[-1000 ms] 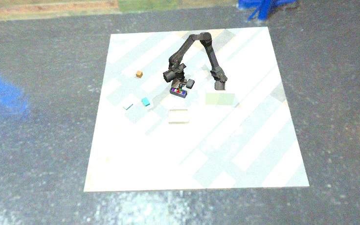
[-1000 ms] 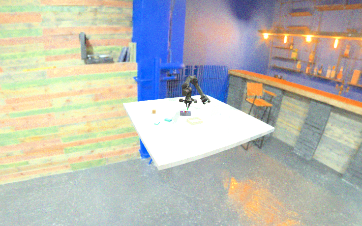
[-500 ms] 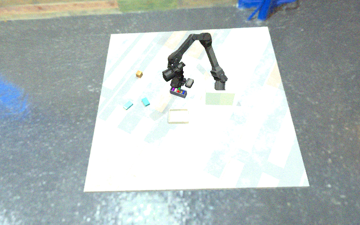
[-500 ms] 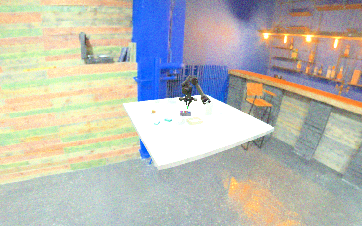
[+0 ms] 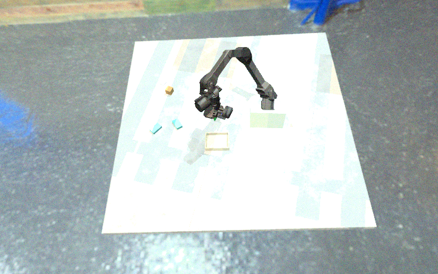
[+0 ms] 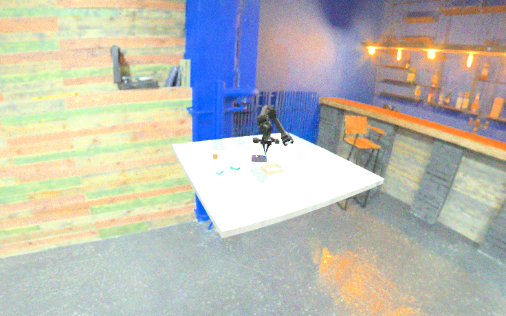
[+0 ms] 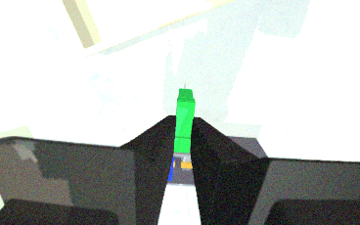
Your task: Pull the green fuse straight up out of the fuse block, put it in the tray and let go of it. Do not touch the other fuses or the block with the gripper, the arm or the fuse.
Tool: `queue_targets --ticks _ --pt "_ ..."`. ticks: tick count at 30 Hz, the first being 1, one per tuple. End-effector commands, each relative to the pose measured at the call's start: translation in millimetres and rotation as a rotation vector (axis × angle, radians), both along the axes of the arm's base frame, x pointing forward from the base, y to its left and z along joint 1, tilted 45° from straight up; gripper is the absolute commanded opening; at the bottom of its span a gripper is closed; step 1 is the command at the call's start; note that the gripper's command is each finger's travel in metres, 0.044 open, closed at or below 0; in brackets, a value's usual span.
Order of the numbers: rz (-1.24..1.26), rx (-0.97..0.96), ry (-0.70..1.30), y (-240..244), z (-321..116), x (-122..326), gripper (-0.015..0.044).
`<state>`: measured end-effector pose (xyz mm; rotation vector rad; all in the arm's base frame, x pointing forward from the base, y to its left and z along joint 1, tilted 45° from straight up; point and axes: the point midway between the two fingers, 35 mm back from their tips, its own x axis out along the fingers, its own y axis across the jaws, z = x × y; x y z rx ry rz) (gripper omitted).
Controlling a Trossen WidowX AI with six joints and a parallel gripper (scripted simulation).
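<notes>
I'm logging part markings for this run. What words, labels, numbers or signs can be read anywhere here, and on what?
None can be read.
Green fuse in the gripper: no marking.
Cream tray: bare.
Bar-shelf bottles: too blurred to read.

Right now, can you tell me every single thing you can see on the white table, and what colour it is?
Green fuse: one, bright green, upright between the gripper fingers, lifted above the fuse block.
Fuse block: one, grey, on the table below the gripper; small coloured fuses sit in it, too small to count.
Tray: one, cream, open-topped, on the table in front of the block, apart from it.
Small cube: one, orange-tan, toward the far left of the table.
Flat pieces: two, turquoise, side by side left of the tray.
Table: one, white with pale patches.
Arm: one, dark grey, bent over the block.
Gripper: one, black, shut on the green fuse.
</notes>
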<state>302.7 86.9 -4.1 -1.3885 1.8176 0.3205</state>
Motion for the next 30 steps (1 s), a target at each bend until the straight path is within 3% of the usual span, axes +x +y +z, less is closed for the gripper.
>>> queue_targets --ticks 1,16,30 --pt "-0.003 0.001 0.007 15.9 -16.7 1.0 0.0000" --pt "-0.005 -0.001 0.005 67.5 -75.1 -2.1 0.0000" --pt "-0.005 -0.001 0.004 57.6 -87.1 -2.8 0.0000"
